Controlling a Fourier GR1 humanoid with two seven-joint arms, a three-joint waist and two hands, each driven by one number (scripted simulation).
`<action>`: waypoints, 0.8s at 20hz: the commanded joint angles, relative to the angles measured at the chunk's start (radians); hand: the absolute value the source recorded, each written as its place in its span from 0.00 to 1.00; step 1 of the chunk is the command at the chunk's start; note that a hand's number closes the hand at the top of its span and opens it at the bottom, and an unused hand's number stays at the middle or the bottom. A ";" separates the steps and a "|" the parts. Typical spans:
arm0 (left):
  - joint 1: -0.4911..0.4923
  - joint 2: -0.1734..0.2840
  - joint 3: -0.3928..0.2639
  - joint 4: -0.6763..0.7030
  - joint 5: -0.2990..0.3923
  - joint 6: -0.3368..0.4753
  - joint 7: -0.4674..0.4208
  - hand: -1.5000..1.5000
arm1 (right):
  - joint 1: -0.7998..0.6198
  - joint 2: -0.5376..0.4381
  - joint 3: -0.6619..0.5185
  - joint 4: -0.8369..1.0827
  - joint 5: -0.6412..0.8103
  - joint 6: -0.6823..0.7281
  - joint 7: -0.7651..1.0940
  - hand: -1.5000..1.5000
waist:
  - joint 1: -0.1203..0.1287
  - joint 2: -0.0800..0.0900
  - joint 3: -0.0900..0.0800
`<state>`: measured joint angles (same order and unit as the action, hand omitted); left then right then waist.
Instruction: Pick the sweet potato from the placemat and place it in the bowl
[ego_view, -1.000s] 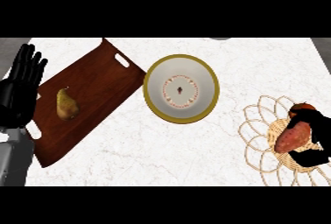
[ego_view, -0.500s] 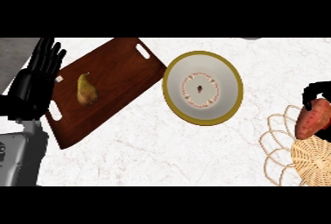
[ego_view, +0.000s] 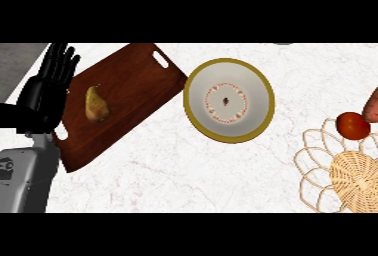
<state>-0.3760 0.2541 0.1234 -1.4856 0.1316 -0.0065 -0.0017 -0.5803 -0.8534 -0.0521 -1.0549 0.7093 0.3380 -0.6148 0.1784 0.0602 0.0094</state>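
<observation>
Left hand: at the view's left edge, black, fingers straight and pointing up, holding nothing. It rests over the left border of the wooden cutting board; grey forearm below it runs down to the lower left corner.

Right hand: does not show as such. At the right edge only a reddish-orange sliver is visible, cut off by the frame; this appears to be the sweet potato, raised above the table beyond the placemat's upper right. Cannot tell what holds it or how.

Cutting board: dark brown, tilted diagonally, handle slot at its upper end. A yellow-green pear lies on its left half, just beside the left hand.

Bowl: right of the board, nearly touching the board's right corner. White inside, gold-olive rim, ring of small dots round a dark centre mark. Nothing in it.

Placemat: woven wicker, looped border, lower right, partly cut by the frame edge. A small red tomato sits at its upper edge, just beside the reddish sliver.

Table: white marbled top.
</observation>
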 joint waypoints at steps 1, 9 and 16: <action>-0.014 -0.003 0.004 0.012 -0.002 0.010 0.004 0.50 | -0.131 -0.017 -0.046 0.121 -0.073 0.029 -0.172 1.00 | -0.009 -0.007 -0.002; 0.004 -0.006 0.010 0.033 -0.020 0.030 -0.001 0.50 | -0.340 0.013 -0.045 0.314 -0.195 0.175 -0.341 1.00 | -0.040 -0.022 -0.007; 0.008 0.014 0.032 0.044 -0.013 0.027 0.007 0.50 | -0.515 0.061 0.048 0.391 -0.255 0.358 -0.282 1.00 | -0.075 -0.038 -0.010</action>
<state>-0.3772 0.2657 0.1515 -1.4461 0.1202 0.0167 -0.0005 -0.9959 -0.8128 -0.0417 -0.7178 0.4795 0.4803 -0.7955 0.1201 0.0314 0.0015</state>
